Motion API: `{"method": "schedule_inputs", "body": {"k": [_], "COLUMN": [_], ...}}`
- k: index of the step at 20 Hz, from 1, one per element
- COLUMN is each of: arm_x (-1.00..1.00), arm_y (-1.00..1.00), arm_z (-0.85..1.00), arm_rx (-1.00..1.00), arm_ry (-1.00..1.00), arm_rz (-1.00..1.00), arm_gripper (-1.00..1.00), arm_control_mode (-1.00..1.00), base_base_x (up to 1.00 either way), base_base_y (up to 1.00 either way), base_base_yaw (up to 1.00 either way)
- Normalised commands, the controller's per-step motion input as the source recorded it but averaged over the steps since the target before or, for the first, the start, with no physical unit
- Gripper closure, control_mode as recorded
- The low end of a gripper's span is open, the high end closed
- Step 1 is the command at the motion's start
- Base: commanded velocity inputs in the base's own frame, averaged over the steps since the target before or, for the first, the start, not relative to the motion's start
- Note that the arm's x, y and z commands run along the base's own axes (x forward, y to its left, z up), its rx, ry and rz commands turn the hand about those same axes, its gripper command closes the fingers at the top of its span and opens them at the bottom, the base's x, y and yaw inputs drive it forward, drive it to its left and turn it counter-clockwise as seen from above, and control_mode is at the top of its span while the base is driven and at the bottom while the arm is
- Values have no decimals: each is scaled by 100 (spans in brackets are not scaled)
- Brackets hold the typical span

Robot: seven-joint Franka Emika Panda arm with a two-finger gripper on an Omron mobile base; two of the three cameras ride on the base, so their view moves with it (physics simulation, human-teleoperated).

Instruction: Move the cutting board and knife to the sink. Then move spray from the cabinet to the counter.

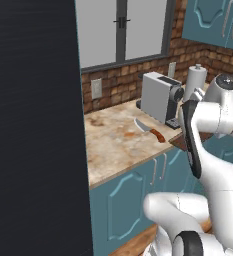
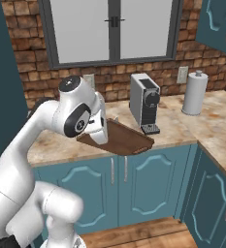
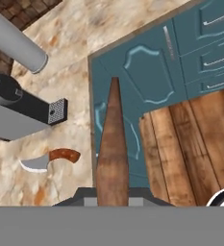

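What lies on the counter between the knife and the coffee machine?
Nothing: in the left base view only bare counter separates the knife from the coffee machine. The hand view shows the same.

Cutting board (image 2: 121,138) held clear above table (image 2: 177,133) front edge, jutting out over base cupboards (image 2: 148,181), gripped at one end by hand (image 2: 99,136). Knife (image 1: 149,129) flat on table, left of coffee machine (image 1: 160,96) in left base view, apart from board. Coffee machine just behind board, against brick wall (image 2: 37,77) under window (image 2: 109,29). Paper towel roll (image 2: 194,93) upright, right of machine, near table corner. Wall cabinets (image 2: 221,24) above right.
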Motion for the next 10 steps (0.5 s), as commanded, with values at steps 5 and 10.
{"method": "schedule_inputs", "body": {"k": [5, 10], "arm_x": [-3, -12], "arm_y": [-1, -4], "arm_z": [3, 1], "arm_rx": [0, 0], "arm_ry": [0, 0], "arm_rz": [0, 0], "arm_gripper": [100, 100], "arm_control_mode": [-100, 100], "base_base_x": [0, -17], "base_base_y": [0, -5], "base_base_yaw": [0, -3]}}
